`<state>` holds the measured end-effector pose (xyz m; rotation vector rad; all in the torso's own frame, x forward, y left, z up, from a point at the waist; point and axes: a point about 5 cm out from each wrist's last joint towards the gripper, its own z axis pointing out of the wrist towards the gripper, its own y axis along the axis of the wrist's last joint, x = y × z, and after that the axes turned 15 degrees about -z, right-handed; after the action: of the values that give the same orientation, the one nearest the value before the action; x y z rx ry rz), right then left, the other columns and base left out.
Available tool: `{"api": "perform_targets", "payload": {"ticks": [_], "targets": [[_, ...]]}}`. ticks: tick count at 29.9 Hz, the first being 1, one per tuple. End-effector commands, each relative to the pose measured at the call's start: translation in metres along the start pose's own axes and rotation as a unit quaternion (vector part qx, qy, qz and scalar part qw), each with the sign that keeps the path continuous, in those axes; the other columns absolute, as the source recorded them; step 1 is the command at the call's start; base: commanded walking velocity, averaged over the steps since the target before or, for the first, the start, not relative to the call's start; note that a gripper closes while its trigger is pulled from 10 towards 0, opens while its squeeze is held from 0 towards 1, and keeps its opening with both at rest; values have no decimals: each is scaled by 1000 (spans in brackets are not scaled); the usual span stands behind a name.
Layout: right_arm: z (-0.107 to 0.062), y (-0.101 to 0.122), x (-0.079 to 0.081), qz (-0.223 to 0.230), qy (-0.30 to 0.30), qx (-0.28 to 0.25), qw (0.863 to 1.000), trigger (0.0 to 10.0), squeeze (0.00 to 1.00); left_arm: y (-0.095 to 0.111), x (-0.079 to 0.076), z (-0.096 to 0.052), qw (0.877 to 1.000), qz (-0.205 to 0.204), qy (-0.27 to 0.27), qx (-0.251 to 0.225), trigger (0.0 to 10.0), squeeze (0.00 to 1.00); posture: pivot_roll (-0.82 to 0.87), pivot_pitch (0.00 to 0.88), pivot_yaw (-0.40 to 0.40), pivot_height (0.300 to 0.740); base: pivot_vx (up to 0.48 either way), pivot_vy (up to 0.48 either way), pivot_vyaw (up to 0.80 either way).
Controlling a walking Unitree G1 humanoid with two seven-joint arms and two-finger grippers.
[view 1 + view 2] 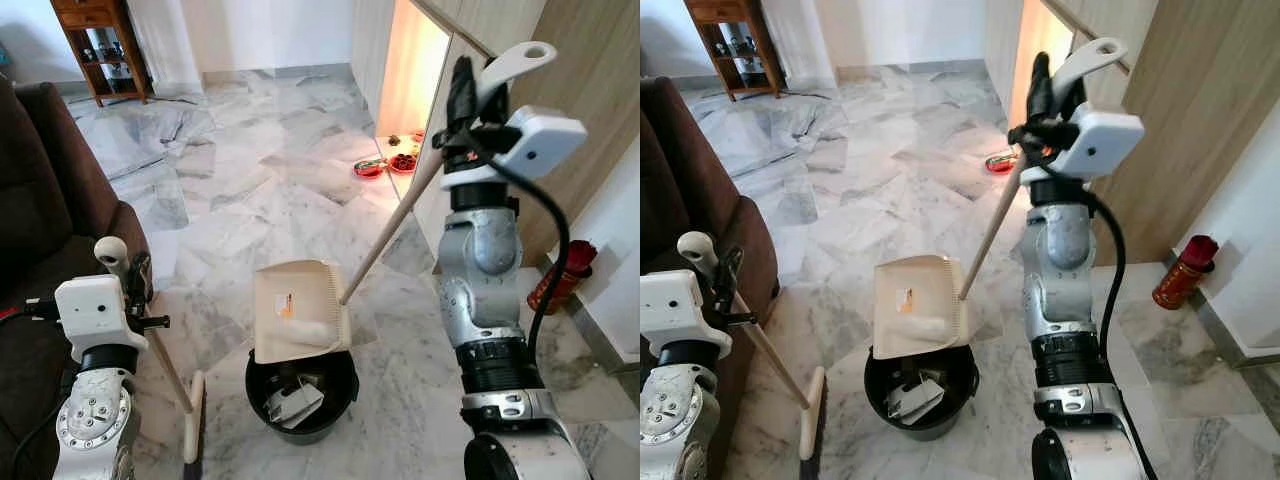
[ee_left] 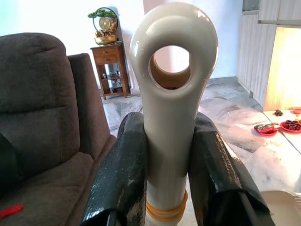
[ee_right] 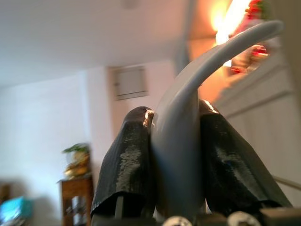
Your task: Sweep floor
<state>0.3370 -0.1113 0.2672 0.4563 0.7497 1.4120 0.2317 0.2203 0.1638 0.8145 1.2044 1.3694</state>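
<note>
My right gripper (image 1: 468,95) is raised high and shut on the long handle (image 1: 395,225) of a cream dustpan (image 1: 295,308). The pan is tipped over a black bin (image 1: 303,395) that holds crumpled paper, and a white wad lies on the pan. My left gripper (image 1: 135,275) is low at the left, shut on the top of a broom handle (image 1: 168,365) whose head (image 1: 192,428) rests on the marble floor beside the bin. In the left wrist view the black fingers (image 2: 123,174) clamp the looped handle end (image 2: 173,61); in the right wrist view the fingers (image 3: 128,160) clamp the grey dustpan handle (image 3: 181,141).
A dark brown sofa (image 1: 45,210) stands close on the left. Wooden cabinets (image 1: 580,130) line the right wall, with red dishes (image 1: 385,165) on the floor by a lit recess and a red canister (image 1: 562,275) near the wall. A wooden shelf (image 1: 100,45) stands far back left.
</note>
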Motion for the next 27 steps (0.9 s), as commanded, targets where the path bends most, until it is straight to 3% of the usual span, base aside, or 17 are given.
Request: {"api": "perform_targets", "payload": {"ticks": [1,5,10,14,18,27], "targets": [[4,24,6,-10,15,-65,998,10000,0,8,-2,1,1000,2,-6,-24,10000,0,79,71,19,740,0,0,0],[4,32,15,-36,43,-89,994,10000,0,7,-1,0,1000,2,-7,-21,10000,0,80,81,21,740,0,0,0],[-1,42,31,-27,67,-110,991,10000,0,8,-2,1,1000,1,-7,-22,10000,0,78,86,20,740,0,0,0],[-9,58,57,38,78,-120,989,10000,0,8,-3,0,1000,1,-10,-22,10000,0,80,79,22,740,0,0,0],[-18,72,75,62,102,-140,983,10000,0,9,-2,1,1000,10,-16,-24,10000,0,91,72,23,740,0,0,0],[-28,86,86,57,147,-172,972,10000,0,9,-1,1,1000,9,-16,-25,10000,0,82,63,24,740,0,0,0]]}}
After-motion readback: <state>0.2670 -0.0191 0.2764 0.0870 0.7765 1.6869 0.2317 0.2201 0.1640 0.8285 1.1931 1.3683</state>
